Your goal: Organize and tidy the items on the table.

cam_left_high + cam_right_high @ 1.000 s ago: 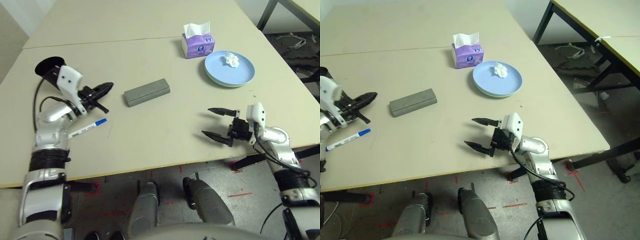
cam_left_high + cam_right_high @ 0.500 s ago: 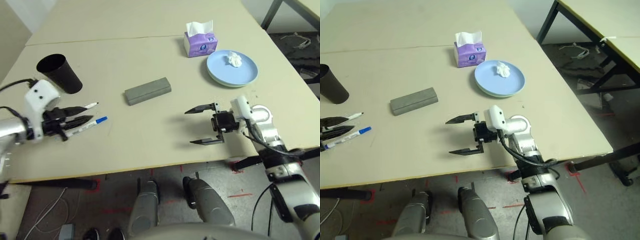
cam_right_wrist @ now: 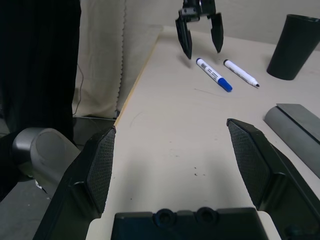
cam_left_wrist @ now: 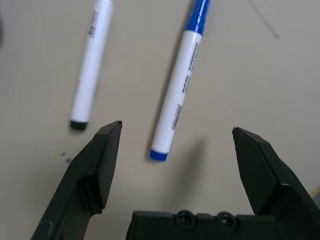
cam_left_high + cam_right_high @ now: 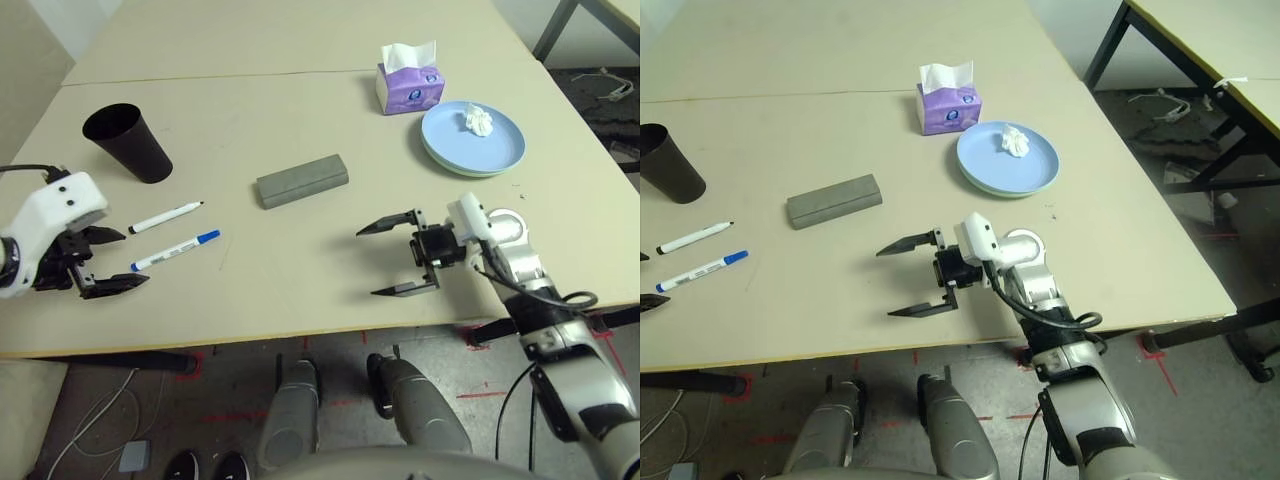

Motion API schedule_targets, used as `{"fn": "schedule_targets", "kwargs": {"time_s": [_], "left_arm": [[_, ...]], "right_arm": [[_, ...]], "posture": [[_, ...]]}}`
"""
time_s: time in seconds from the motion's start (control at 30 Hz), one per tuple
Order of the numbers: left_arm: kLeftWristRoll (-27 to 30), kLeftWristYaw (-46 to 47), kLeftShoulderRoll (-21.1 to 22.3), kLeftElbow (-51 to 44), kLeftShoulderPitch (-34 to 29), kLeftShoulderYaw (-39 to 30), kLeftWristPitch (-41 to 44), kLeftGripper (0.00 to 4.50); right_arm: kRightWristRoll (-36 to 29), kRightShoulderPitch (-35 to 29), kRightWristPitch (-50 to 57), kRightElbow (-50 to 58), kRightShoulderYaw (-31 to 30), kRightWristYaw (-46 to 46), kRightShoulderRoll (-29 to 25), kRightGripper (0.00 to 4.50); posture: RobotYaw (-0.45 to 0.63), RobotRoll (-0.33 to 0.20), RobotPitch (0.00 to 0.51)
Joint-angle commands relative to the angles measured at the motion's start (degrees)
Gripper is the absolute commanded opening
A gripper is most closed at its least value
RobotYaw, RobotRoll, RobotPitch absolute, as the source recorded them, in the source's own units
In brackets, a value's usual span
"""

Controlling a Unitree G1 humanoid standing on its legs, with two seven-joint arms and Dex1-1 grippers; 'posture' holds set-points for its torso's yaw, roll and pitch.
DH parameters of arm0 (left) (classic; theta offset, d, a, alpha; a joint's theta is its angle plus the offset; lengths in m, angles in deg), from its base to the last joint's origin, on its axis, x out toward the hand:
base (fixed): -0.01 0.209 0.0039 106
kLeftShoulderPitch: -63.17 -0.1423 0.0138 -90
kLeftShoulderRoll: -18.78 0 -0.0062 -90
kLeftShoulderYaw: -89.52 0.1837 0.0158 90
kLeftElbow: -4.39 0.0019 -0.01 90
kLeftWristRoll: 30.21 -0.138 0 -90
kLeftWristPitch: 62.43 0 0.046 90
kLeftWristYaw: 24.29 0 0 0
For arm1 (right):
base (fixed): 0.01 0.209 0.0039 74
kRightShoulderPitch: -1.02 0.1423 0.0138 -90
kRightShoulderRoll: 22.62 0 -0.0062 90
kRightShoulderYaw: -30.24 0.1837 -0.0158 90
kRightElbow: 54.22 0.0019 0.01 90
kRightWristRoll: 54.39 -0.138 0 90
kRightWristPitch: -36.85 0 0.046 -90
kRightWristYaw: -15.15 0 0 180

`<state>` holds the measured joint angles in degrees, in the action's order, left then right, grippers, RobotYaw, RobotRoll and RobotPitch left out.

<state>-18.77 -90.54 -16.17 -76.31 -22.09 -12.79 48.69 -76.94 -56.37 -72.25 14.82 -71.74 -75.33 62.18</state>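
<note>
Two white marker pens lie side by side on the table [image 5: 300,110], the black-capped marker [image 5: 166,217] and the blue-capped marker [image 5: 175,251]. My left gripper [image 5: 128,260] is open just left of them, near the front edge, holding nothing; the left wrist view shows both pens [image 4: 92,60] [image 4: 182,85] beyond its fingertips. A black cup [image 5: 127,142] stands behind them. The grey glasses case [image 5: 302,181] lies mid-table. A crumpled tissue [image 5: 481,122] rests on the blue plate [image 5: 473,150], with a green rim showing under it. My right gripper [image 5: 372,262] is open and empty, pointing left.
A purple tissue box [image 5: 411,80] stands behind the plates. A seam [image 5: 250,75] runs across the table toward the back. The front edge lies close under both grippers. A dark table leg [image 5: 1110,50] and cables on the floor are at the far right.
My left gripper has opened, leaving the black-capped marker beside the blue-capped one, and drawn back toward the front left edge. My right gripper has shifted left.
</note>
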Motion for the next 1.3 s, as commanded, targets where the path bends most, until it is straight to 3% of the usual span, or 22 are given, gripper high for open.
{"fn": "schedule_targets", "kwargs": {"time_s": [0.03, 0.33, 0.83, 1.2, 1.27, 1.3], "left_arm": [[-2.7, 1.5, -3.1, 4.9, 3.9, 4.1, -2.9, 4.48], [-4.5, 1.7, -7.5, 9.6, 10.7, 8.0, -5.4, 4.48], [-5.4, 0.8, -8.2, 8.4, 7.6, 8.7, -5.8, 4.48], [-4.5, -2.8, -7.2, 8.0, 8.4, 8.6, -4.0, 0.89], [-4.3, -5.1, -6.0, 7.4, 7.8, 8.8, -4.7, 0.31], [-4.1, -8.1, -4.3, 6.3, 6.2, 9.0, -6.7, 0.27]], "right_arm": [[0.9, -1.2, 0.5, 2.1, -0.1, 1.1, -0.5, 4.5], [0.9, -2.8, 2.6, 6.0, -0.5, 2.7, -1.5, 4.5], [0.0, -1.6, 6.8, 10.3, -0.6, 4.9, -0.1, 4.5], [0.3, -1.0, 7.1, 10.3, -0.5, 5.8, 0.3, 4.5], [0.4, -0.9, 7.0, 10.1, -0.5, 5.9, 0.3, 4.5], [0.3, -0.9, 7.1, 10.2, -0.5, 6.0, 0.3, 4.5]], "posture": [[-0.13, 0.0, 0.214], [-0.14, 0.0, 0.216], [-0.14, 0.0, 0.212], [-0.14, 0.0, 0.203], [-0.14, 0.0, 0.202], [-0.14, 0.0, 0.201]]}}
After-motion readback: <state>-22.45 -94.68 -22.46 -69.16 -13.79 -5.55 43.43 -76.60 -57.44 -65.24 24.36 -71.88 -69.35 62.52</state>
